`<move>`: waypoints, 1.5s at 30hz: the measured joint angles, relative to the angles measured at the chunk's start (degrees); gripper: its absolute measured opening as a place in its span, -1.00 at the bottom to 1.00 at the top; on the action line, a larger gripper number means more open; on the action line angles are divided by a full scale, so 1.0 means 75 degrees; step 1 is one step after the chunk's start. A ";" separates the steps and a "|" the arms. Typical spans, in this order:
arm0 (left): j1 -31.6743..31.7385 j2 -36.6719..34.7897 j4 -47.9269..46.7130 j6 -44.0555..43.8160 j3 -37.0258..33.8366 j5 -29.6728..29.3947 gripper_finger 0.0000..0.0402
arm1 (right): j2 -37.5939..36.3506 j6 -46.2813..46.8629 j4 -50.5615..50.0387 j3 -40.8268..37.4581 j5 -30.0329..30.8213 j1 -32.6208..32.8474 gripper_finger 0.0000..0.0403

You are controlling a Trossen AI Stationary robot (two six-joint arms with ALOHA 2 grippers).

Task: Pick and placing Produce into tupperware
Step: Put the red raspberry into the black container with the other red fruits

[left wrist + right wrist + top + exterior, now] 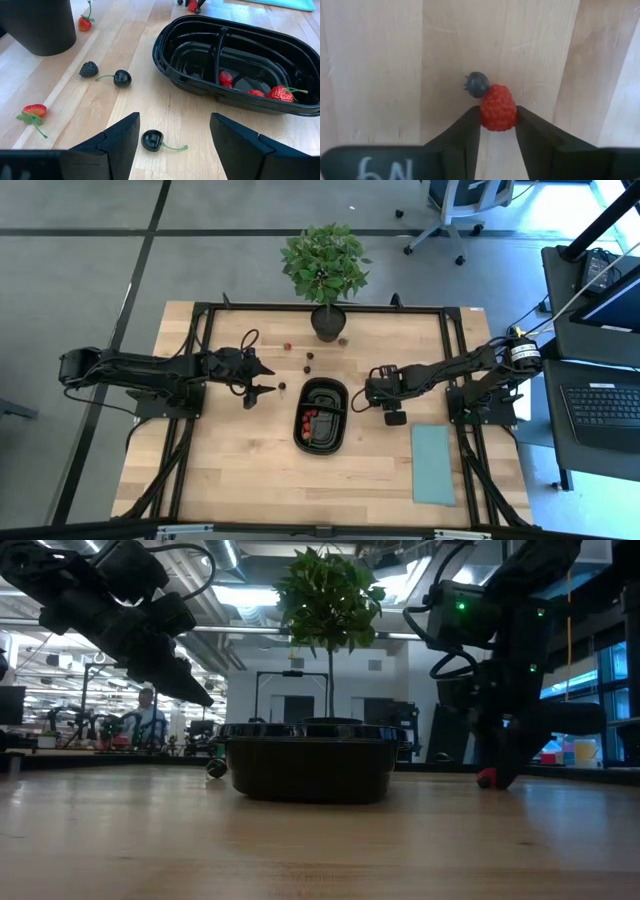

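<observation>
The black two-compartment tupperware (321,416) sits mid-table with a few red pieces (281,93) in one compartment. Loose produce lies on the wood to its far left: a dark cherry (152,140), another cherry (122,78), a blackberry (88,69) and strawberries (34,111). My left gripper (262,377) hovers open above the nearest cherry. Just right of the tray, my right gripper (384,396) points down, shut on a red raspberry (498,107); a blueberry (478,84) touches the raspberry. My right gripper pinches the raspberry's two sides (485,114) between its fingertips, coming from above and pointing steeply down. The raspberry rests on the table (487,778); its rounded end sticks out past the fingertips against the blueberry.
A potted plant (325,265) stands in a black pot (327,320) at the table's far edge. A pale teal sheet (433,465) lies flat at the near right. Bare wood stretches along the near edge.
</observation>
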 joint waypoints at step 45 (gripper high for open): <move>0.0000 0.0000 0.0000 -0.0003 0.0000 0.0000 0.18 | 0.1878 0.0792 0.4403 0.2742 -0.1160 0.1058 -0.50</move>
